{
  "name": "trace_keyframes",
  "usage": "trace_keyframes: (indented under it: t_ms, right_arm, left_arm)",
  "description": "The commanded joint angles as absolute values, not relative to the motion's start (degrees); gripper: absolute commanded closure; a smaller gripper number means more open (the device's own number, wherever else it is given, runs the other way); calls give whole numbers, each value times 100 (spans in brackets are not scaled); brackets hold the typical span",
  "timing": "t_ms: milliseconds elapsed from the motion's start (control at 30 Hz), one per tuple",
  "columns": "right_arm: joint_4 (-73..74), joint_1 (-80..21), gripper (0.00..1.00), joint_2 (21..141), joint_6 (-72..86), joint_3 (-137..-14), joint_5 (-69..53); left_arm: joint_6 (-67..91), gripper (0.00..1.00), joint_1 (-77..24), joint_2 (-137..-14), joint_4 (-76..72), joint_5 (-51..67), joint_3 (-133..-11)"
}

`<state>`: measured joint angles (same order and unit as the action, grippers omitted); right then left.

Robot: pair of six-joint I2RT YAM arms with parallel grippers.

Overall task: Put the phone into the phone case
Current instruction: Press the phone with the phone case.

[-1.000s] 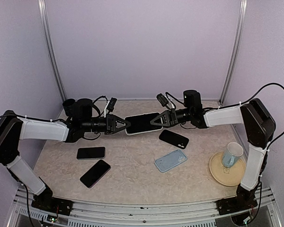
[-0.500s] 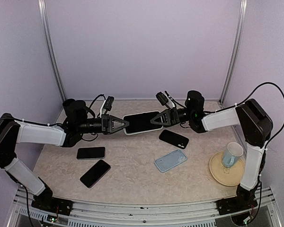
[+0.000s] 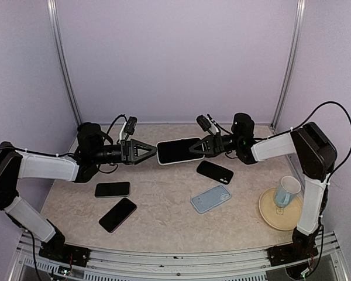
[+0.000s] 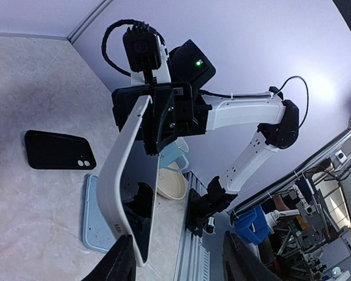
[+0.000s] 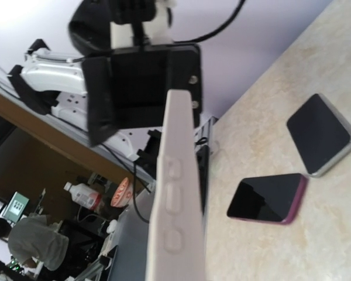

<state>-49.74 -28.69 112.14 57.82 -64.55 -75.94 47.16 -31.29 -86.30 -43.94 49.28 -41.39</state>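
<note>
A phone [image 3: 179,150] with a dark screen sits inside a white phone case [image 3: 160,153] and is held in the air over the back of the table. My right gripper [image 3: 198,147] is shut on its right end. My left gripper [image 3: 150,151] stands open just off its left end, its fingers [image 4: 120,261] spread wide. In the left wrist view the phone case [image 4: 116,181] runs edge-on from the right gripper down to my left finger. The right wrist view shows the case's buttoned side [image 5: 175,205], which hides my own fingers.
On the table lie a black case [image 3: 214,171], a light blue case [image 3: 210,198], a dark phone [image 3: 112,189] and a purple-edged phone [image 3: 117,214]. A mug [image 3: 287,190] stands on a cream plate [image 3: 272,215] at the right front.
My left gripper has let go of the phone's left end, opened, and drawn back a little to the left. The right gripper still holds the phone, shifted slightly right.
</note>
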Motion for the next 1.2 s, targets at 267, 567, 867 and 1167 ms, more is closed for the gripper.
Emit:
trace_keyframes:
  t_ms: [267,567,867,1167]
  right_arm:
    - [-3903,-2839,96,10638,4648,-6559,-7166]
    - [-3579,-2845,96,10531,4393,-6616,-6896]
    - [-3211,-2856,96,10457,4120,-6665,-6863]
    - [-2791,-2874,96,10458,3767,-6709,-6812]
  left_arm:
    - [4353,35,-3091,-8790,-3457,4182,-4351]
    - [4496,30,-3574,-9142,-3728,4119,-4481]
    - [4806,54,-3738,-9484,-4208,4208,-4666]
    - [4860,85,-3744,-9528,-4263,4236,-4740]
